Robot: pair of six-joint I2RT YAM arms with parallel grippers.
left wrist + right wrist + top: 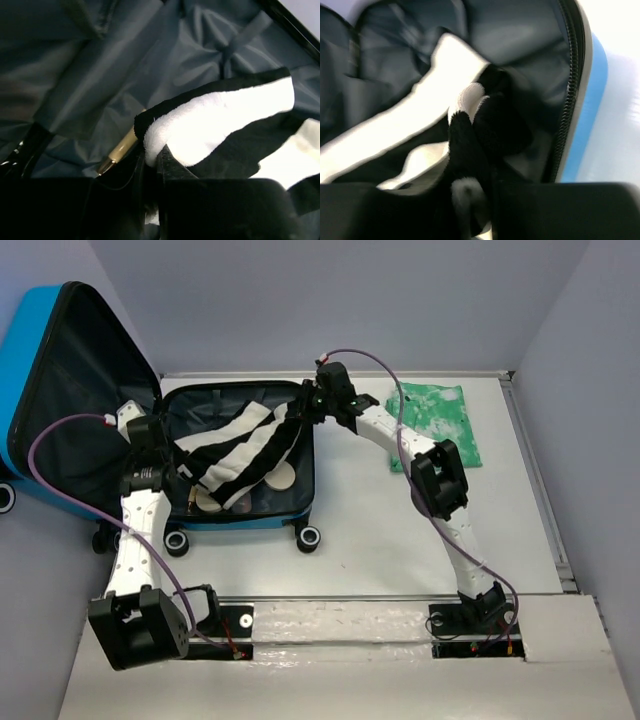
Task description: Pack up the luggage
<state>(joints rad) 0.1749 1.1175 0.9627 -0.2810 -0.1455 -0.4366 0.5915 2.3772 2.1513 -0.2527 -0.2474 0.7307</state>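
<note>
Blue and wide open, the luggage [250, 523] sits at the left of the desk [400, 540]. Its lid is propped up against the left wall and its black-lined base lies flat, with two black-and-white wheels [308, 537] facing the arms. A black-and-white striped garment [245, 445] lies slantwise across the base, over some pale beige things I can't make out. The left arm [135, 540] reaches in from the near left corner, and its wrist view shows its jaws closed tight on a fuzzy white-and-black fold of the garment [225, 110]. The right arm [385, 430] comes in over the far right corner of the case. Its jaws pinch the other end of the same cloth [465, 115], just inside the zip [567, 100] and blue rim [585, 125]. A green patterned cloth [435, 420] lies on the desk to the right, well apart from the case.
</note>
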